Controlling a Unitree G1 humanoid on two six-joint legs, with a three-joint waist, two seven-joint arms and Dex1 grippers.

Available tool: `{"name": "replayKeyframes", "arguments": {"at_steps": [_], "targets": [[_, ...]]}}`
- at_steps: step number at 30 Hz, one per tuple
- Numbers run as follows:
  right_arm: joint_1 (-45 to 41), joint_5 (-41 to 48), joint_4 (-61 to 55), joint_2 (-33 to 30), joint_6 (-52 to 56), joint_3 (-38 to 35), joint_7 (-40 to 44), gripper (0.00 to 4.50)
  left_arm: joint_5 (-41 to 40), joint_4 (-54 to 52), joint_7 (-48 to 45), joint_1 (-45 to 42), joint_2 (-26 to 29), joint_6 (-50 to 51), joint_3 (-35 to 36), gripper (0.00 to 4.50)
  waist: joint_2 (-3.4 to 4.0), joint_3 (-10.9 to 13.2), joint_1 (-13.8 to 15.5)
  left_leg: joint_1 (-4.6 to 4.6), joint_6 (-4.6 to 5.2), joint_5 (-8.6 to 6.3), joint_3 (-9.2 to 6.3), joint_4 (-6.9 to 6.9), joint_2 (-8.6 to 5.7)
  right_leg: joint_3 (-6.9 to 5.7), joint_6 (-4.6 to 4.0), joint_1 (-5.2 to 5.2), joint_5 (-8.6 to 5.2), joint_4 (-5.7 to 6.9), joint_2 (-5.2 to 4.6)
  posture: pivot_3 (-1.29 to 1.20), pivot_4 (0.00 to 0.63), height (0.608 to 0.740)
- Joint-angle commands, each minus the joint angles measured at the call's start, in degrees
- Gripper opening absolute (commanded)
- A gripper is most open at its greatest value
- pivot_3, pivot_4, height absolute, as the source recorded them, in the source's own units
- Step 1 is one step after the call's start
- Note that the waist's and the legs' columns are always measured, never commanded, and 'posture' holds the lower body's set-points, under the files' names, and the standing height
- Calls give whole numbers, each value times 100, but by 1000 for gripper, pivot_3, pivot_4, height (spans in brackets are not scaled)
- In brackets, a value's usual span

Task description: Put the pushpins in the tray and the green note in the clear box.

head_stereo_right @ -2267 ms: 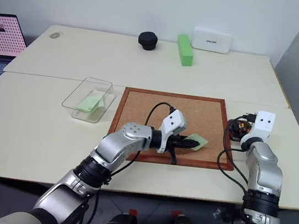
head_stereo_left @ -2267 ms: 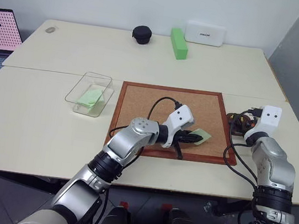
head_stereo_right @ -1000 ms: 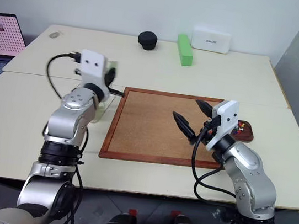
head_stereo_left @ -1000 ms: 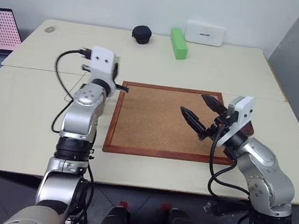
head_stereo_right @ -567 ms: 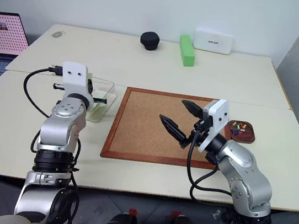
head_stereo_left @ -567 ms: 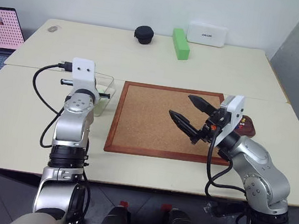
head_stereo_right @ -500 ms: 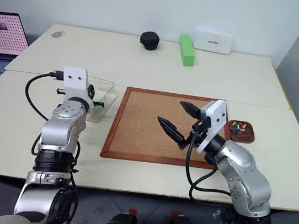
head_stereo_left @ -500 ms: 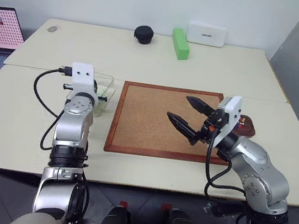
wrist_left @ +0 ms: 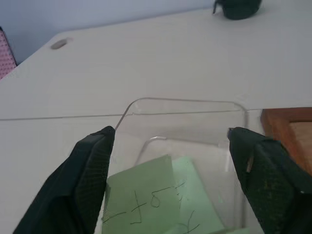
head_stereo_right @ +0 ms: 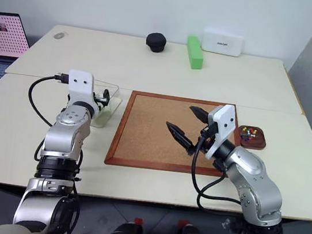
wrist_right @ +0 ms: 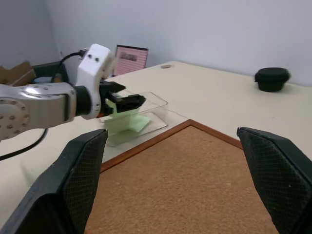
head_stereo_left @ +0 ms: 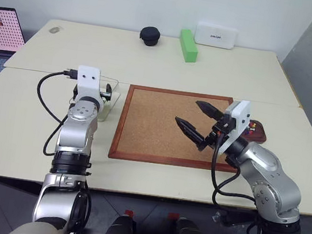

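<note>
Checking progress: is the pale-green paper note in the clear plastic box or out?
In. The pale-green paper note lies inside the clear plastic box, between the open left hand fingers.

Both arms run silver-grey, built from rounded metal segments with black ribbed bands at the joints. A white boxy block caps the left wrist [head_stereo_left: 87,79], two small dark dots on its face, perhaps screws. The right wrist [head_stereo_left: 238,117] carries the same white block. Black cables loop off each forearm. The left gripper [wrist_left: 170,178] and right gripper [head_stereo_left: 197,123] end in black tapered fingers [wrist_right: 278,180] with a fine crosshatched texture.
</note>
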Motion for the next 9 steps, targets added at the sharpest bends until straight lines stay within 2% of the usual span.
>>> {"name": "replayKeyframes", "arguments": {"at_steps": [1, 4, 9], "targets": [[43, -599, 244, 30, -293, -55, -467, 4500, -433, -951, -751, 440, -104, -74, -327, 4491, 0, 0, 0, 0, 0, 0, 1, 0, -1, 0, 0, 0, 0, -1, -1, 0, 150, 740], [168, -980, 547, 211, -227, -158, -1043, 4500, -554, -1487, -1029, 1093, -192, -40, -579, 4491, 0, -1, -18, 2, 0, 0, 3, -1, 0, 3, -1, 0, -1, 0, -1, 0, 150, 740], [301, -1441, 704, 497, -97, -199, -1736, 4500, -562, -1889, -807, 1670, -582, -59, -685, 4491, 0, 0, -13, 2, 0, 0, 5, 0, 5, 7, -2, -6, -1, 6, 4, 0, 150, 740]]}}
